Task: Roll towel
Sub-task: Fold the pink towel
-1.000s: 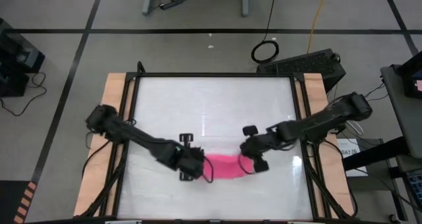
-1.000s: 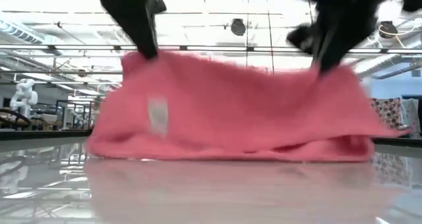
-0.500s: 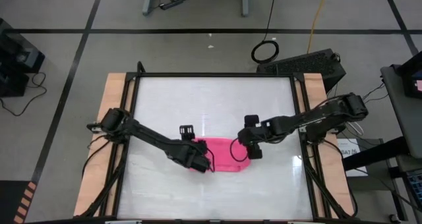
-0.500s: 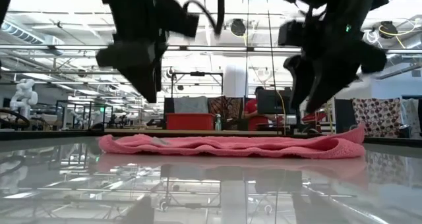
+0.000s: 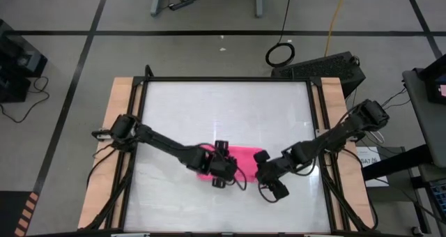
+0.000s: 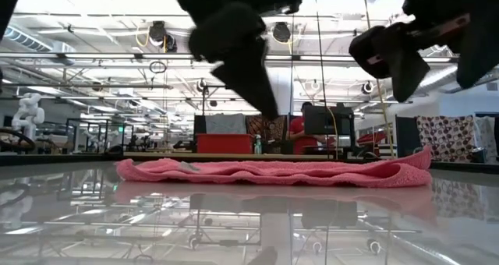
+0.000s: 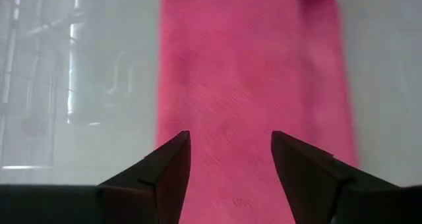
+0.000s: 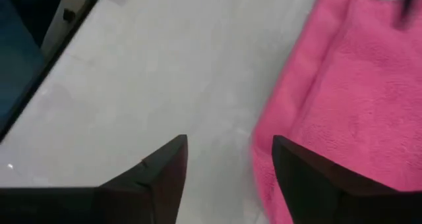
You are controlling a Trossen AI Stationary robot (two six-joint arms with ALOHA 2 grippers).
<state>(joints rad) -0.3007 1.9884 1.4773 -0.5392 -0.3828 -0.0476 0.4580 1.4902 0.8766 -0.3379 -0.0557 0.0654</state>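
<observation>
Looking straight down, the towel [image 5: 240, 157] lies flat on the near half of the table [image 5: 209, 104], a little right of centre. The left gripper [image 5: 224, 171] sits over the towel's near left part, and the right gripper [image 5: 267, 176] is just beside the towel's right end, mostly over bare tabletop. Both arms reach in from the table's sides towards the middle.

From table height, the towel [image 6: 273, 171] is a low, wide, rumpled strip resting on the shiny surface, its right end turned up slightly. The left gripper [image 6: 242, 51] hangs above it with a finger pointing down, clear of the cloth. The right gripper [image 6: 417, 51] hovers higher at the right, also not touching the towel.

In the left wrist view, the left gripper [image 7: 231, 161] has its fingers [image 7: 171, 168] spread apart with nothing between them, directly above the pink towel [image 7: 250, 85].

In the right wrist view, the right gripper [image 8: 229, 168] is likewise spread and empty, over the bare table [image 8: 151, 79], with the folded edge of the towel [image 8: 336, 105] beside one finger [image 8: 300, 171].
</observation>
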